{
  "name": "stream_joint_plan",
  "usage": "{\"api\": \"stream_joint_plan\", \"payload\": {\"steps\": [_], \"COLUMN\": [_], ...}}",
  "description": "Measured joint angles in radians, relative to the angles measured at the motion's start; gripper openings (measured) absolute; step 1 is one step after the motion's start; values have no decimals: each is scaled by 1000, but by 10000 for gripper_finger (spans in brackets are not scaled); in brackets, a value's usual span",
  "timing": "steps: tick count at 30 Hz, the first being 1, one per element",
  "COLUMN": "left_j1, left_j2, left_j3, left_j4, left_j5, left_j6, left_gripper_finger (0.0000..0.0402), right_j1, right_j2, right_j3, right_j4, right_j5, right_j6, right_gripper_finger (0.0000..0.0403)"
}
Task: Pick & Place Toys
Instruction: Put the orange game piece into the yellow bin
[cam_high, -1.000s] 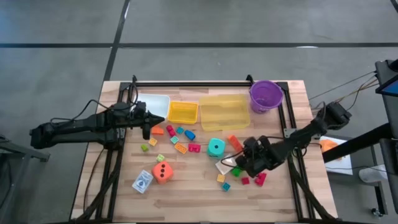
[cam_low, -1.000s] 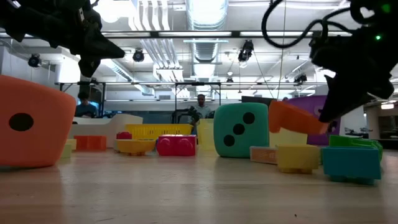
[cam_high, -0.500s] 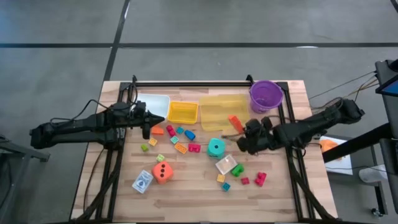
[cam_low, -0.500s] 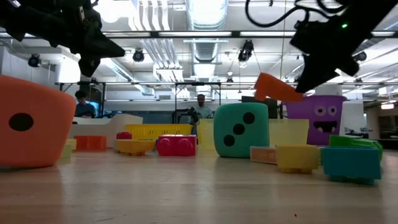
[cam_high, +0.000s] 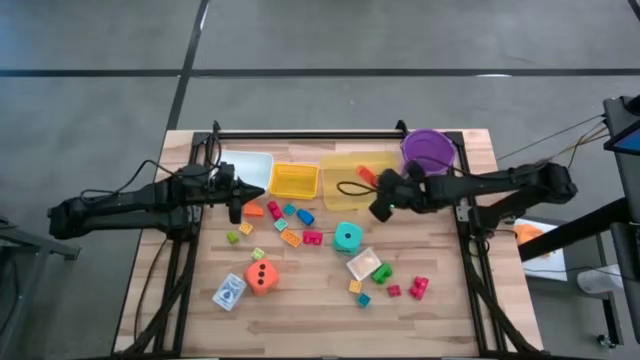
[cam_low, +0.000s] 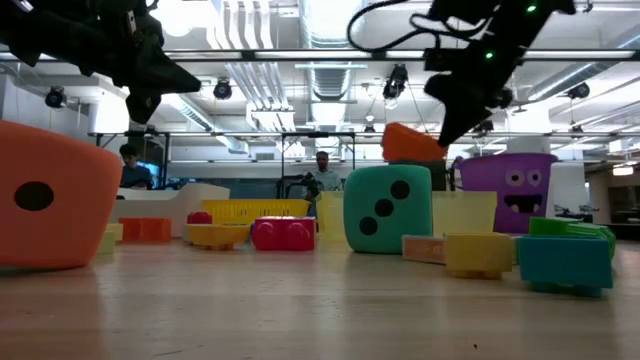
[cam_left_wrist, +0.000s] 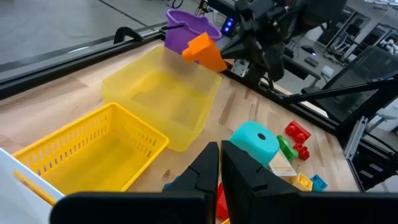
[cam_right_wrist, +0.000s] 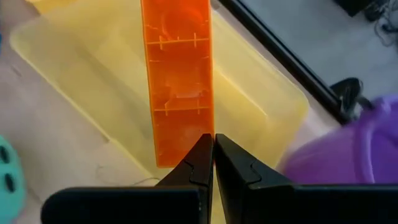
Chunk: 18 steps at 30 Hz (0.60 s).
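My right gripper (cam_high: 380, 192) is shut on a long orange brick (cam_high: 366, 174) and holds it above the translucent yellow bin (cam_high: 352, 168); the left wrist view also shows that brick (cam_left_wrist: 204, 51) over the bin (cam_left_wrist: 163, 99). My left gripper (cam_high: 237, 210) hangs shut and empty above the table's left part, by the white bin (cam_high: 246, 164). On the wood lie a teal die (cam_high: 347, 236), an orange die (cam_high: 262, 277), a blue-white card box (cam_high: 229, 292) and several small coloured bricks (cam_high: 300, 228). My right gripper pinches the orange brick by a thin side wall at its near end (cam_right_wrist: 208, 127), close to a corner, between the two fingertips (cam_right_wrist: 200, 155). The fingers slant down from the table's right side and lie along the brick. The brick is lifted clear, its hollow underside toward the wrist camera.
A yellow slatted basket (cam_high: 294, 180) stands between the white bin and the yellow bin. A purple bucket (cam_high: 428, 152) with a face stands at the far right corner. A black cable loop (cam_high: 350, 188) hangs over the yellow bin. A black frame rail (cam_high: 300, 134) runs along the far edge.
My right gripper has swung from the near right part of the table up and toward the far edge, rolling its wrist, and has stayed shut. The orange brick has gone with it, from low over the loose bricks to above the yellow bin.
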<state>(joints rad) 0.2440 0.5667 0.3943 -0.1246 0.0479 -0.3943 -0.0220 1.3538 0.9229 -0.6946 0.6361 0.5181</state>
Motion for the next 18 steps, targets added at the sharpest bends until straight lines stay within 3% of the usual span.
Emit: {"api": "stream_joint_plan", "payload": {"steps": [14, 18], "left_j1": [0, 0], "left_j2": [0, 0], "left_j3": [0, 0], "left_j4": [-1, 0], "left_j5": [0, 0], "left_j6": [0, 0], "left_gripper_finger": [20, 20], "right_j1": [-56, -82], "right_j2": [296, 304], "right_j3": [84, 111], "right_j4": [158, 159], "right_j5": [-28, -136], "right_j6": [-400, -511], "right_gripper_finger": [8, 8]}}
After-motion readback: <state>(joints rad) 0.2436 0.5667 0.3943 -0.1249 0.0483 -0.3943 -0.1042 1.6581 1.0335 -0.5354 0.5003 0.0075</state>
